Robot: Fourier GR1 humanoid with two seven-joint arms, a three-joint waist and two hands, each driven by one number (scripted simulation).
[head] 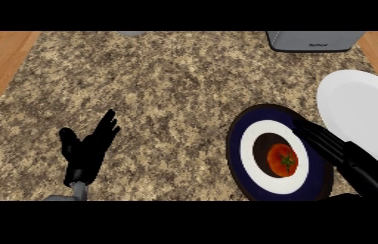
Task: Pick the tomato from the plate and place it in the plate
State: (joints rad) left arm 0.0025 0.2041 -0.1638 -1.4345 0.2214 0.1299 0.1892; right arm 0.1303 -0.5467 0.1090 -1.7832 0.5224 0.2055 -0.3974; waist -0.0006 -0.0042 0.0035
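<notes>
Sitting on the speckled desk (pixel 170 78), two plates: dark-rimmed plate (pixel 237 153) holding one tomato (pixel 283 160), white plate (pixel 348 105) to its right; left hand (pixel 83 154), right hand (pixel 347 158) fingers released.

The left hand (pixel 87 152) is showing all black, with slim, tapering fingers (pixel 108 126) and a shorter, blunt thumb. A narrow grey forearm (pixel 78 189) is joining its base. The right hand (pixel 341 150) is showing the same black, with faint pale sheen along its long fingers.
</notes>
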